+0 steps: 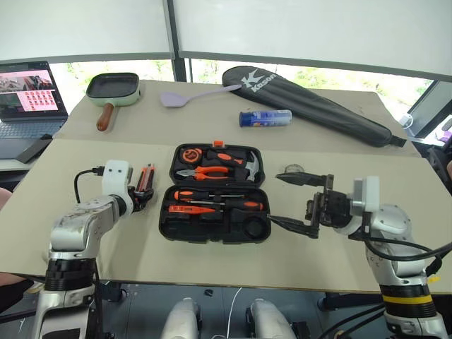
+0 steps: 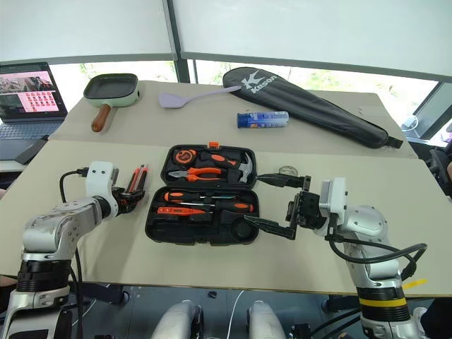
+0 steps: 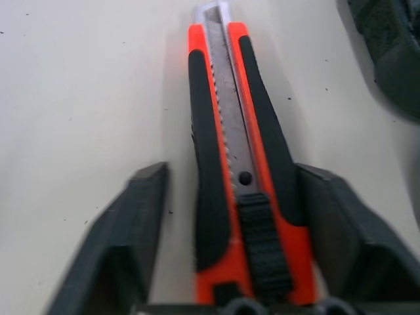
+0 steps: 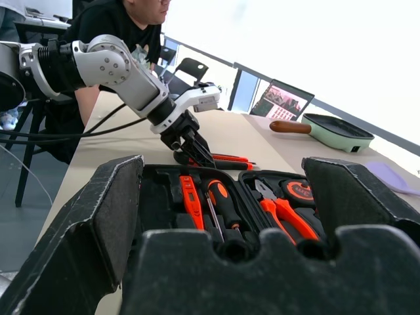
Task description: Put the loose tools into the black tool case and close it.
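The black tool case [image 1: 164, 227] lies open in the middle of the table. Pliers, a hammer, a tape measure and orange-handled screwdrivers [image 1: 219, 205] sit in its slots. Left of it, a black-and-orange utility knife [image 1: 146, 176] lies on the table. My left gripper [image 3: 231, 172] stands open astride the knife's handle. One finger [image 3: 341, 230] is against the knife and the other is a little apart from it. My right gripper [image 1: 275, 198] hovers wide open at the case's right edge, pointing toward the case, with nothing between its fingers.
A small round greyish thing [image 1: 292, 169] lies just right of the case. At the back of the table are a green pan [image 1: 113, 86], a lilac spatula [image 1: 187, 97], a blue cylinder [image 1: 265, 118] and a long black bag [image 1: 311, 102]. A laptop [image 1: 28, 92] is at far left. A person sits beyond the table [image 4: 125, 20].
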Controlling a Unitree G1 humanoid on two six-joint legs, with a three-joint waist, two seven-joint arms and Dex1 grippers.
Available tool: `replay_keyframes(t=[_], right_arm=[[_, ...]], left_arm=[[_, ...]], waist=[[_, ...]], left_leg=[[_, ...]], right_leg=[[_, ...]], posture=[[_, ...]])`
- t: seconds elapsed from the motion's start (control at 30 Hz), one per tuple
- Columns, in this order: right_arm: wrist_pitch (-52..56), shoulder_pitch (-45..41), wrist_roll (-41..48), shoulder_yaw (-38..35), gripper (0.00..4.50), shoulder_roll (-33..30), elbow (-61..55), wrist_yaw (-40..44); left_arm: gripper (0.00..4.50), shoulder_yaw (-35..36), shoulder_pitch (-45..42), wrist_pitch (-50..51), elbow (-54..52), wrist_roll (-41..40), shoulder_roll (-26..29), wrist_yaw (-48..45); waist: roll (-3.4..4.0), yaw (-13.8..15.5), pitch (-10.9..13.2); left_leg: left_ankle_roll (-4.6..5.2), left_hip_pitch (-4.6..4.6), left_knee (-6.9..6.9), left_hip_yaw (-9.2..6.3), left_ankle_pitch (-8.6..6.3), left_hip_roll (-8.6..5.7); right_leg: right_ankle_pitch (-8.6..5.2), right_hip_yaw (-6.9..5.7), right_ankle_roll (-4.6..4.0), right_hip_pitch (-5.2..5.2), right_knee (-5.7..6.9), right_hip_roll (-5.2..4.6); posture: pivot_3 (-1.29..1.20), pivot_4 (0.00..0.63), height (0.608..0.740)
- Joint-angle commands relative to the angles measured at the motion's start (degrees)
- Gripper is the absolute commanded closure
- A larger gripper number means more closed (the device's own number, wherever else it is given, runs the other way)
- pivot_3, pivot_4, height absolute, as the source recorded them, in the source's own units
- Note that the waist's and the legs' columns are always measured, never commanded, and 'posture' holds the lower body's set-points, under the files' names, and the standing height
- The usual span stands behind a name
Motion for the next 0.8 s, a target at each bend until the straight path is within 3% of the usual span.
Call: replay_keyframes(t=[0.03,0.13,0.27,0.33,0.43,0.63,0.8], right_arm=[[0.6,-0.1,1.6,-0.7,0.00,-0.5,-2.6,-0.8],[1.1,-0.1,1.7,-0.8,0.00,-0.8,-3.2,-0.9],[3.1,0.0,2.8,-1.9,0.00,-2.5,-4.3,-1.0],[4.7,0.8,3.5,-2.0,0.00,-4.6,-4.0,0.4],[6.2,1.6,4.1,-1.6,0.00,-7.6,-3.6,3.1],[7.0,3.3,3.0,0.6,0.00,-11.7,-5.4,8.2],[9.6,4.9,3.8,0.0,0.00,-11.9,-7.2,5.5]], left_arm=[[2.75,1.6,1.9,-2.5,-0.5,-0.6,0.1,-3.0],[2.76,5.6,3.5,-7.9,-1.1,-2.0,2.5,-8.2],[2.76,8.3,6.4,-27.4,-4.3,-5.3,9.9,-31.0],[2.76,4.4,9.1,-37.1,-5.7,-4.5,15.7,-45.9],[2.76,-2.5,6.2,-41.1,-8.1,-4.9,19.6,-57.2],[2.76,-14.5,1.3,-47.5,-6.7,2.0,23.4,-69.3],[2.76,-21.0,-3.8,-51.1,-1.2,8.9,21.6,-70.0]], waist=[[0.00,0.0,0.0],[-0.01,-0.3,0.0],[-0.18,-0.5,0.1],[-0.18,-0.4,0.1],[0.13,0.5,0.1],[0.13,0.7,0.1],[0.14,0.5,0.1]], left_leg=[[0.00,0.00,0.00,0.00,0.00,0.00],[0.00,-0.03,-0.01,0.01,0.00,0.02],[0.00,-0.15,-0.04,0.03,0.00,0.11],[-0.02,-0.21,-0.06,0.05,0.01,0.12],[-0.02,-0.13,-0.27,0.22,0.00,0.07],[0.07,-0.41,-0.29,0.53,0.00,0.06],[0.08,-0.46,-0.30,0.46,0.00,0.13]], right_leg=[[0.00,0.00,0.00,0.00,-0.01,0.00],[0.00,0.00,0.00,-0.02,-0.04,-0.01],[0.00,-0.02,-0.06,-0.17,-0.06,0.04],[-0.01,-0.09,-0.10,-0.18,-0.14,0.02],[-0.01,-0.11,-0.11,-0.02,-0.46,-0.22],[0.06,-0.11,0.02,-0.13,-0.81,-0.02],[0.04,-0.11,0.00,-0.17,-0.79,0.16]], posture=[[0.00,0.150,0.740],[0.00,0.150,0.740],[0.00,0.150,0.740],[0.00,0.150,0.740],[0.00,0.150,0.740],[0.00,0.150,0.740],[0.00,0.150,0.740]])
